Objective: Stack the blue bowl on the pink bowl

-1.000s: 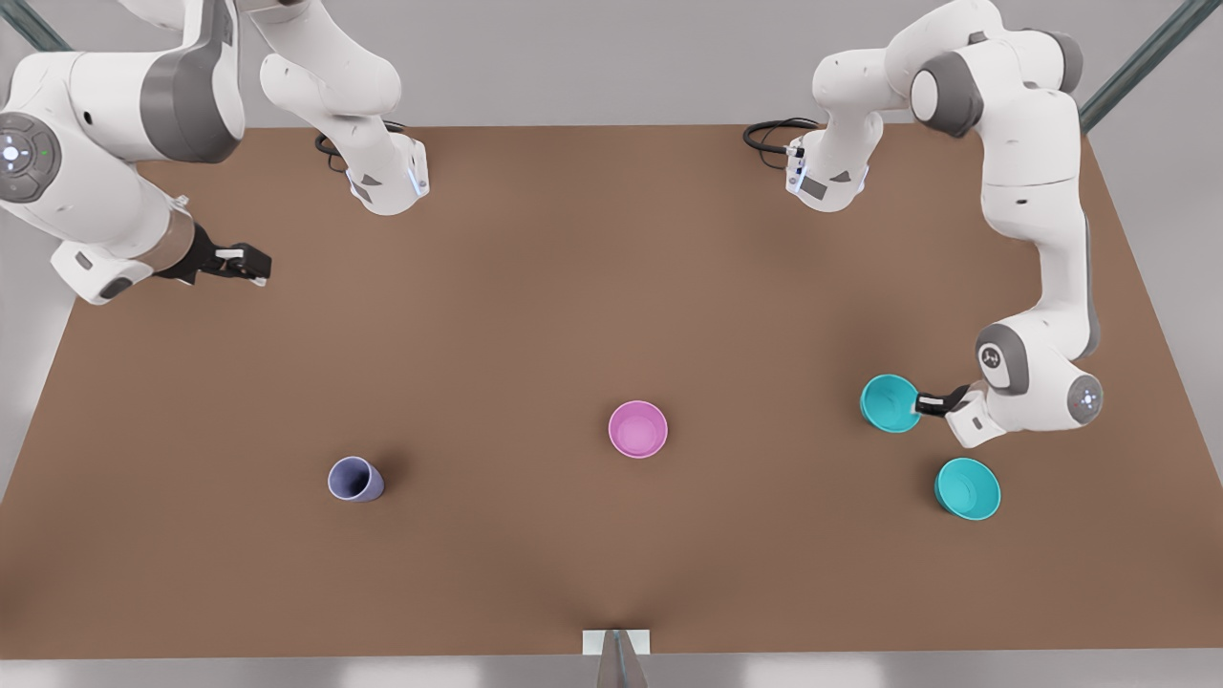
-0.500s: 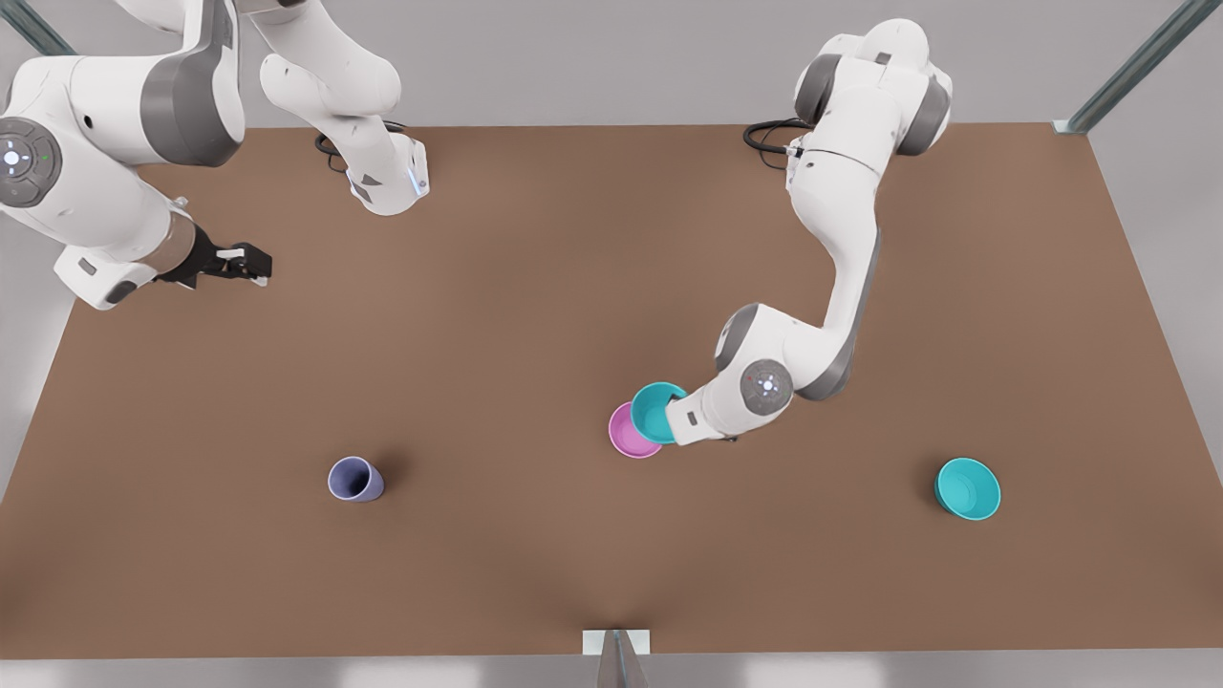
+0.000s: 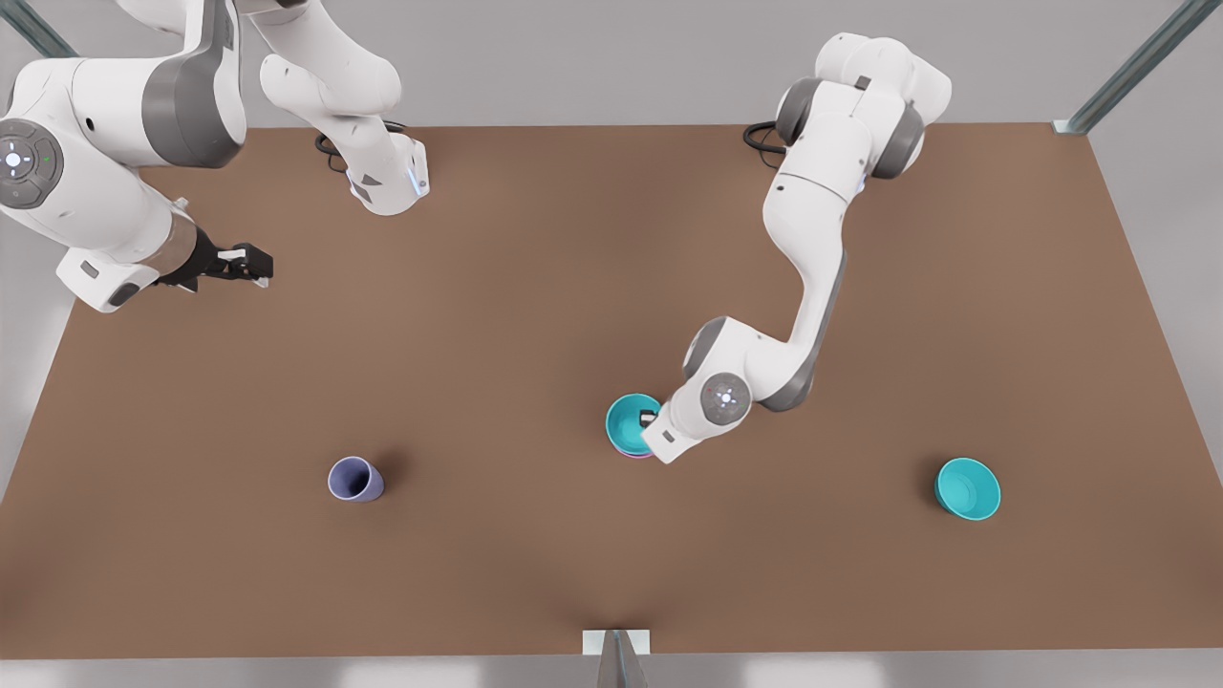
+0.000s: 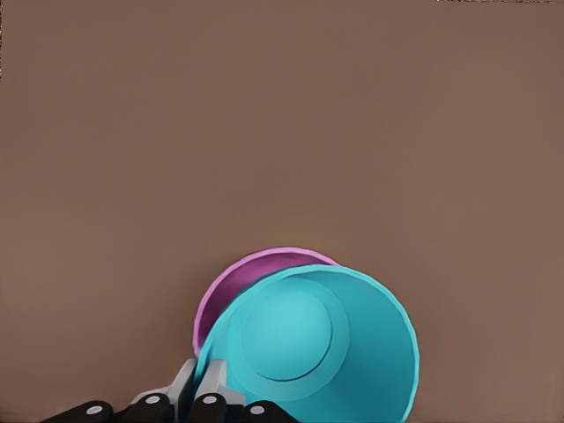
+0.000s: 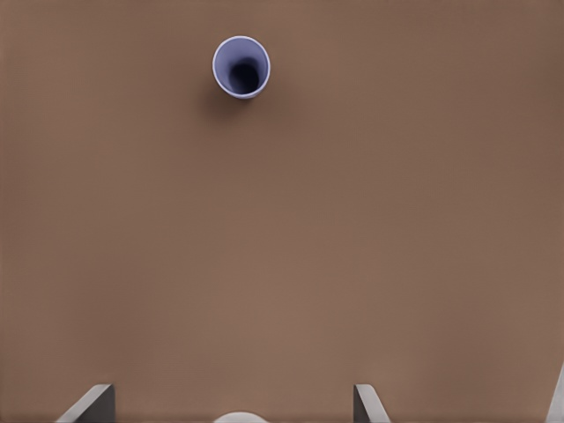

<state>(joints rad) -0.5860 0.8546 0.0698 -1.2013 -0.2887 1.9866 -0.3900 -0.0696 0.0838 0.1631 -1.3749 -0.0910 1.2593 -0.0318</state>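
The blue bowl (image 3: 629,420) hangs right over the pink bowl (image 3: 632,455) at the table's middle, hiding all but a thin pink edge. My left gripper (image 3: 650,418) is shut on the blue bowl's rim, on the side toward the front view's right. In the left wrist view the blue bowl (image 4: 308,344) sits tilted above the pink bowl (image 4: 231,286), with the left gripper (image 4: 201,389) clamped on its rim. Whether the two bowls touch I cannot tell. My right gripper (image 3: 250,263) waits open at the front view's far left, above the table; the right gripper (image 5: 233,405) holds nothing.
A second blue bowl (image 3: 967,487) stands upright toward the front view's right. A lavender cup (image 3: 355,479) sits left of the middle, also seen as the cup (image 5: 241,67) in the right wrist view. The brown table (image 3: 535,287) stretches around them.
The left arm swung from the front view's right to the middle, carrying the blue bowl from beside its twin to over the pink bowl. The right arm stayed put.
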